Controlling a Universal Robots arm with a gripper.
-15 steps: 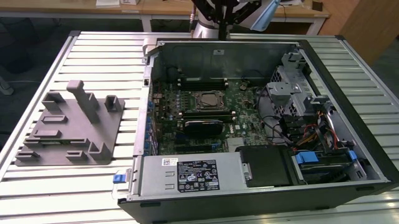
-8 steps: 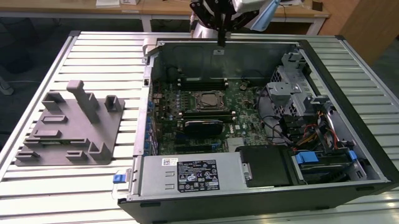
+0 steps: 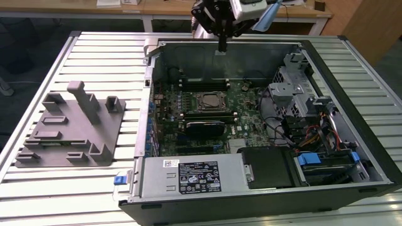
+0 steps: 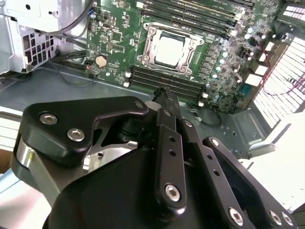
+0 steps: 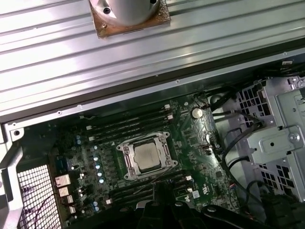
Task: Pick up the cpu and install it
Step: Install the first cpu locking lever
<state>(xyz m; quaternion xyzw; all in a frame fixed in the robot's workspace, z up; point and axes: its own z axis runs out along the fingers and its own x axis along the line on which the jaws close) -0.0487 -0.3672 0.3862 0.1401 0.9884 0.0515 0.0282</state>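
The cpu (image 3: 209, 100) lies flat in its metal-framed socket in the middle of the green motherboard, silvery top up. Both wrist views look down on the cpu (image 4: 170, 50) (image 5: 147, 157) in that socket. My gripper (image 3: 222, 48) hangs high over the back wall of the open computer case (image 3: 264, 44), well above and behind the socket. Its black fingers (image 4: 167, 95) are pressed together with nothing between them.
A grey plastic fixture tray (image 3: 69, 127) sits on the slatted table at the exterior view's left. Inside the case are black RAM slots (image 3: 204, 84), a drive cage (image 3: 295, 94) with cables, and a power supply (image 3: 195, 176) at the front. The arm's base (image 5: 128, 9) stands behind the case.
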